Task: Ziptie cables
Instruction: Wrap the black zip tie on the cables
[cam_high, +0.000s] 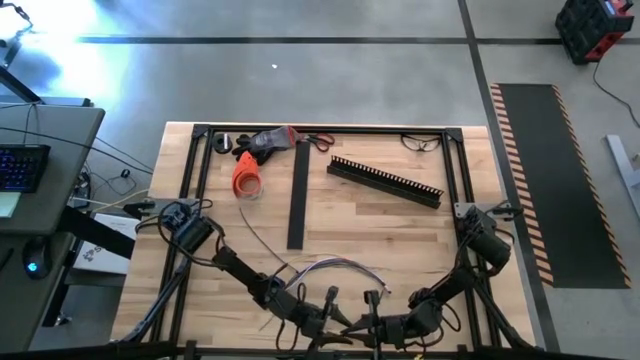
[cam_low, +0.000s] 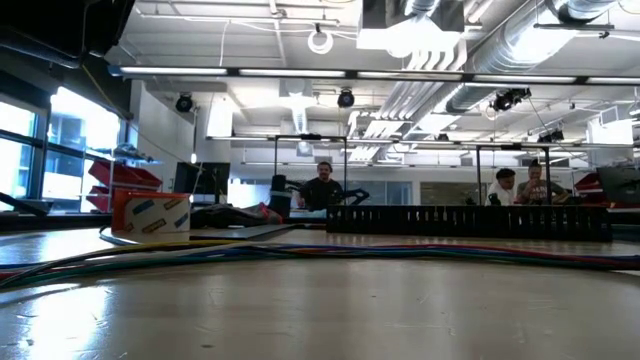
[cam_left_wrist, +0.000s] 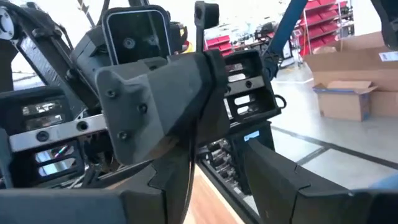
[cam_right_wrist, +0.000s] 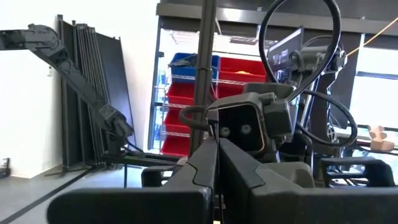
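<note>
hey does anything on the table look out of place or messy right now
The cables lie in a loose arc near the table's front edge, ends splayed, with no tie visible. The slotted channel sits askew, to the right of the flat black strip. An orange-and-grey tool lies on its side at the back left.

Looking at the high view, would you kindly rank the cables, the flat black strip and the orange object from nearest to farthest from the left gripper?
From the left gripper, at the table's near edge:
1. The cables, just ahead of it.
2. The flat black strip, mid-table, farther back.
3. The orange object, back-left, near the far edge.
</note>
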